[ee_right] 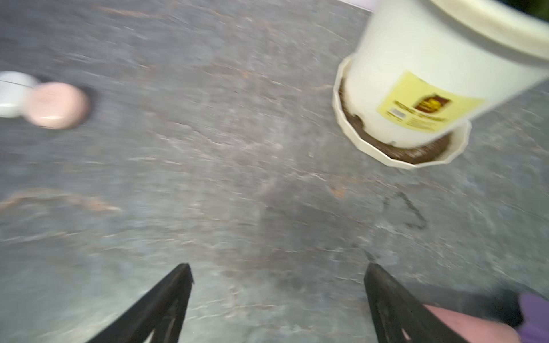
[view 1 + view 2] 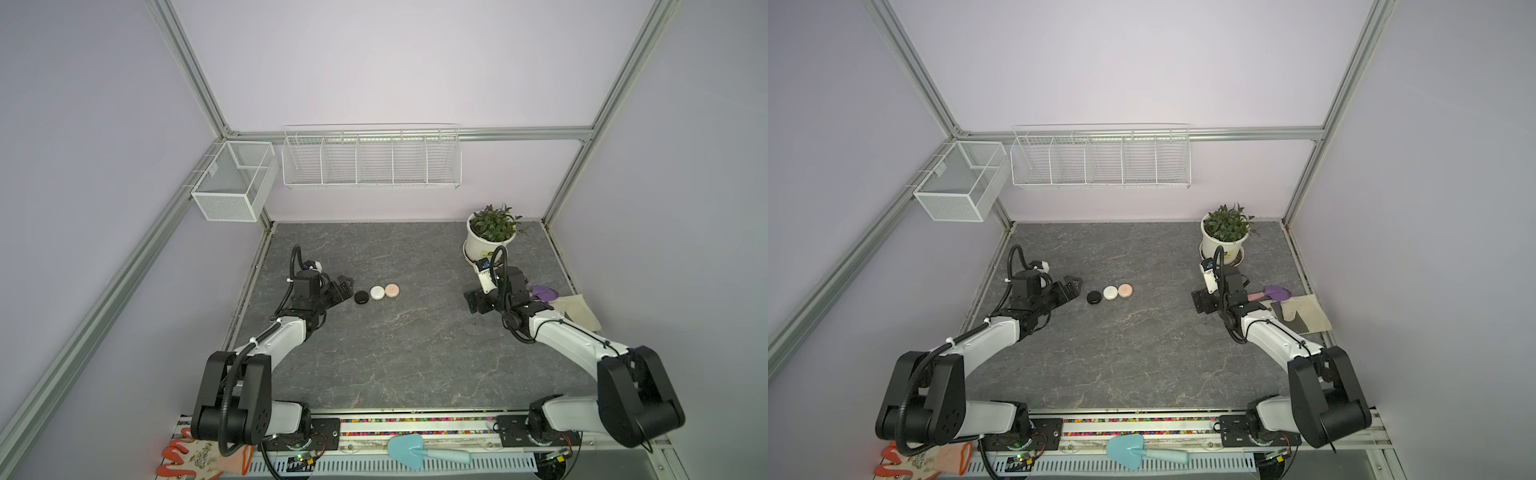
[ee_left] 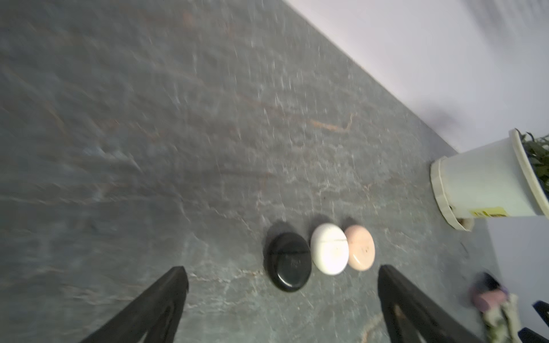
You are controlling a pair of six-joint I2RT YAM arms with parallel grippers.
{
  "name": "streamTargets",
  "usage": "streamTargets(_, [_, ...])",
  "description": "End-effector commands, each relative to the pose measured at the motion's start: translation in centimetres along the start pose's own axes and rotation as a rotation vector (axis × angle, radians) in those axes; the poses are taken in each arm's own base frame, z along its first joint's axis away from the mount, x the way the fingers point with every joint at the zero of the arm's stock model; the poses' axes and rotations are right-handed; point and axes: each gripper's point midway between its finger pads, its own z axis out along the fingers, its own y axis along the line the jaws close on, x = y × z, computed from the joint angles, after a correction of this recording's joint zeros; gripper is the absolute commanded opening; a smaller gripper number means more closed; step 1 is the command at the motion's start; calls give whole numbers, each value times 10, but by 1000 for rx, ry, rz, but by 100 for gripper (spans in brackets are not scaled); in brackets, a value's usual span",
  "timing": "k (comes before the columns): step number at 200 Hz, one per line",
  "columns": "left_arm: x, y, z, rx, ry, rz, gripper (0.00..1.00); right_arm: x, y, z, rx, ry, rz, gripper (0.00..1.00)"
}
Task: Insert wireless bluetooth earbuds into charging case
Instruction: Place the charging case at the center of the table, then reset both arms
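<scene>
The worktop (image 2: pixel 395 357) looks like matt grey stone with pale veins. The black case (image 3: pixel 288 261), white case (image 3: pixel 329 249) and pink case (image 3: pixel 361 251) are smooth, glossy plastic. The pot (image 1: pixel 416 59) is smooth white plastic with a yellow paper label (image 1: pixel 427 102).

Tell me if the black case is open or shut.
Shut. The black case lies flat on the table, lid down, only a thin seam showing across its top.
</scene>
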Motion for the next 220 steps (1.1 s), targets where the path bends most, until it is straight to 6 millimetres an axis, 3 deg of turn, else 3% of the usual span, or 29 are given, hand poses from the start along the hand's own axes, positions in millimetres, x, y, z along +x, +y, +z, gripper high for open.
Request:
streamTargets(1, [-20, 51, -19, -271, -138, 25, 99, -12, -49, -1, 224, -174, -3, 93])
streamTargets(10, [-31, 45, -26, -227, -208, 37, 98, -7, -51, -1, 226, -230, 20, 94])
streamTargets(18, [-43, 31, -33, -162, -269, 114, 98, -6, -71, -4, 299, -261, 44, 93])
streamTargets(32, [-55, 12, -48, -124, -298, 357, 100, -4, -80, -2, 285, -263, 98, 93])
streamTargets(46, [-62, 34, -52, -267, -331, 439, 100, 4, -92, -2, 293, -291, 164, 92])
streamTargets(66, [-52, 58, -22, -328, -298, 469, 100, 14, -94, 2, 225, -335, 197, 94])
streamTargets(75, [-51, 66, -11, -341, -303, 449, 100, 13, -93, 3, 225, -357, 190, 100])
streamTargets(83, [-58, 67, -7, -328, -353, 450, 100, 14, -92, 4, 219, -339, 191, 89])
streamTargets(93, [-60, 65, -3, -306, -369, 473, 99, 15, -92, 4, 214, -329, 191, 89])
streamTargets(107, [-56, 88, 2, -333, -369, 399, 99, 14, -92, 0, 250, -351, 181, 88])
streamTargets(120, [-54, 88, 0, -290, -449, 413, 99, 14, -95, 4, 219, -329, 206, 89])
streamTargets(137, [-50, 91, 2, -314, -365, 393, 99, 15, -96, 5, 206, -323, 218, 88])
streamTargets(155, [-54, 89, 1, -294, -439, 413, 99, 15, -97, 8, 186, -309, 233, 88])
streamTargets(220, [-52, 89, 2, -297, -407, 411, 99, 16, -98, 8, 184, -309, 237, 89])
